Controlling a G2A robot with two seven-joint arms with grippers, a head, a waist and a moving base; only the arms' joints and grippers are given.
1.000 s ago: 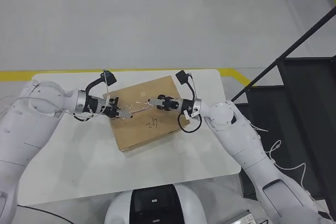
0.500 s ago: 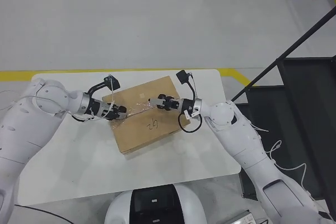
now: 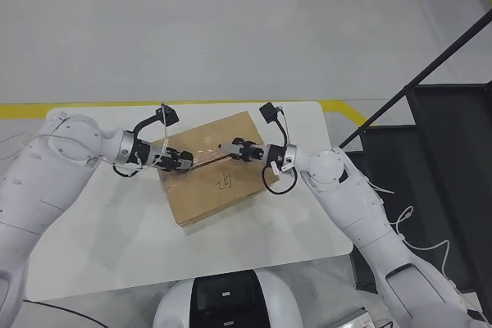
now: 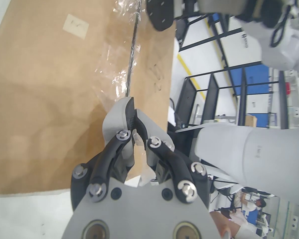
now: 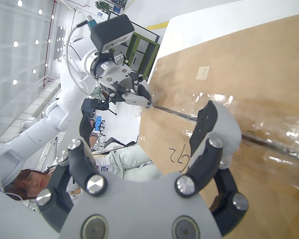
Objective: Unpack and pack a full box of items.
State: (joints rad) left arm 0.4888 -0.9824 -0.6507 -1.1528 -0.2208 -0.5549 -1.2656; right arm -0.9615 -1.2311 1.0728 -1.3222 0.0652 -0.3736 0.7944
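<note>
Left gripper (image 4: 132, 111): fingers pressed together at the end of the box's (image 4: 52, 88) top seam (image 4: 130, 58), apparently pinching crumpled clear tape (image 4: 119, 75); the contact itself is hard to see.
Right gripper (image 3: 232, 150): fingers spread apart, one pad (image 5: 206, 123) down on the lid beside the seam, further along it.
Box: closed, flat on the white table (image 3: 107, 238), set askew between the two arms.

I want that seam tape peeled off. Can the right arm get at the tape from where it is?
Probably yes. The right gripper hangs open just over the tape on the box seam, with nothing between. The left gripper sits shut at the seam's other end, out of its way.
</note>
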